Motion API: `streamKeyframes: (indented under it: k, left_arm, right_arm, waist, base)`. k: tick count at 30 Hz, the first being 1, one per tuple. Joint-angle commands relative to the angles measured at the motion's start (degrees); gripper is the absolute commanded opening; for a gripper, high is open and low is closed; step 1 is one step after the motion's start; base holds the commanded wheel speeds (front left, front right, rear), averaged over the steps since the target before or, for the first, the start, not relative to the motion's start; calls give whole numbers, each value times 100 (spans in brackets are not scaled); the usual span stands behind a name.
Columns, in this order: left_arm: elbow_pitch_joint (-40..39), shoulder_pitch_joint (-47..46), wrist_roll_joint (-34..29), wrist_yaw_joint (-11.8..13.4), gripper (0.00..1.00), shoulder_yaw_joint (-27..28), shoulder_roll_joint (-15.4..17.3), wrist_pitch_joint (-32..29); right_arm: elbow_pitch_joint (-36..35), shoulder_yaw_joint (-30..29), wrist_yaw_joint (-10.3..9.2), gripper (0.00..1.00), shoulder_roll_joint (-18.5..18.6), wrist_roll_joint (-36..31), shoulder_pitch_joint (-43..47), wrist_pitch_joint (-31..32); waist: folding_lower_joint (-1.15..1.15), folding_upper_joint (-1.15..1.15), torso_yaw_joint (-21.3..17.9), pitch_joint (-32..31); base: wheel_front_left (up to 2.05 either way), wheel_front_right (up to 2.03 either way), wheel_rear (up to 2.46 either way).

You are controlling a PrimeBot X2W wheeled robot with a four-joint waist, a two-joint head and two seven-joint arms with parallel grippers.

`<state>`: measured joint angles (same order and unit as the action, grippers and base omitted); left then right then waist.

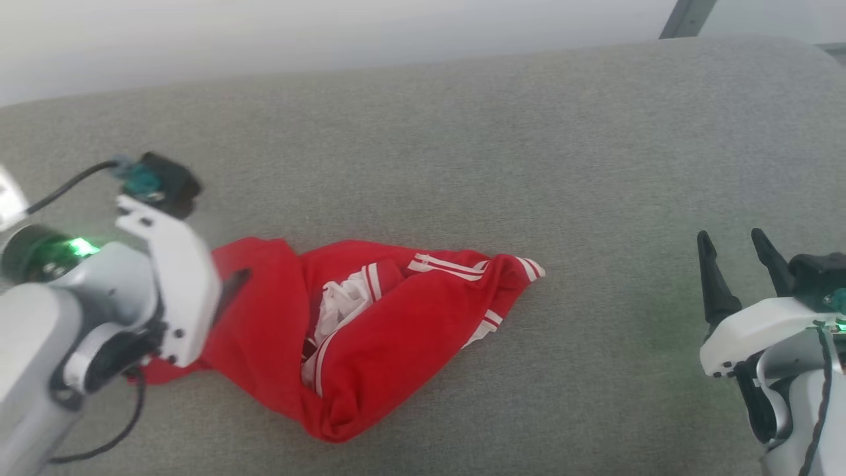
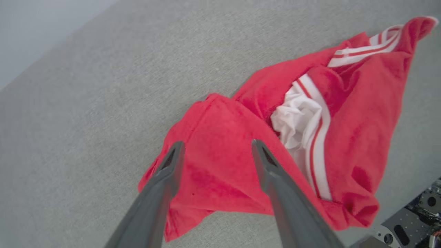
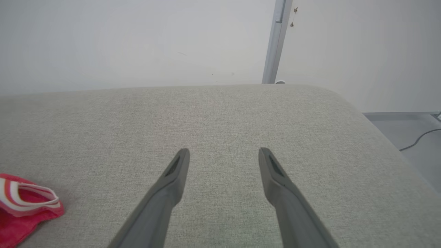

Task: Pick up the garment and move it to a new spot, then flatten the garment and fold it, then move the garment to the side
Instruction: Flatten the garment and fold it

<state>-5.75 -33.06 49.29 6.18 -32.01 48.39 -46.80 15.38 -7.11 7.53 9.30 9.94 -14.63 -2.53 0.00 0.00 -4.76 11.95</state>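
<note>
**Left gripper** point(image 2: 217, 146): jaws released and standing wide apart, with nothing clasped between them. Both dark fingers point(image 2: 165, 179) hang over red cloth.

**The garment** point(image 2: 361, 113): a crumpled red heap right under and just past the left jaws. In the left wrist view its bulk spreads away to their right, with a bunch of white sleeve beside the right-hand finger and a red-and-white striped edge further out. In the head view the garment point(image 1: 396, 311) lies unfolded and rumpled. One end is tucked beneath the left arm's white wrist housing point(image 1: 178, 291), and a striped corner points toward the right gripper point(image 1: 730, 238) but lies well apart from it.

**Right gripper** point(image 3: 224, 153): jaws released, spread wide and empty, over bare fabric. A striped corner of the garment point(image 3: 20, 206) sits far off to the left of these jaws, at the edge of the right wrist view.

**Surface**: a grey woven upholstered cushion point(image 3: 220, 113), smooth, with a rounded far edge and a rounded corner beyond the right jaws.

**Room**: a pale plain wall point(image 3: 120, 41) behind the cushion, with a grey metal upright point(image 3: 275, 41) against it past the right jaws. To their right is a grey floor point(image 3: 396, 127) with a dark cable point(image 3: 420, 137) lying on it
</note>
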Motion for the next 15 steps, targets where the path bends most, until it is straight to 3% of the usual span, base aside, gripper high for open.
streamKeyframes:
  k: [1, 10, 15]
  left_arm:
    - [-77, -238, -70, -97, 100, -138, -148, -158]
    - [568, -851, -200, -602, 100, -760, -820, -538]
    - [963, -938, -229, -815, 100, -922, -938, -499]
  right_arm:
    - [34, 30, -8, 100, -42, -53, -46, -58]
    - [164, 215, -8, 100, -151, -113, -270, -253]
    - [179, 330, -8, 100, -209, -72, -383, -492]
  waist:
    - [0, 0, -78, -28]
    - [0, 0, -386, 2]
    - [0, 0, -501, 55]
  base:
    - [0, 0, 0]
    - [0, 0, 0]
    - [0, 0, 0]
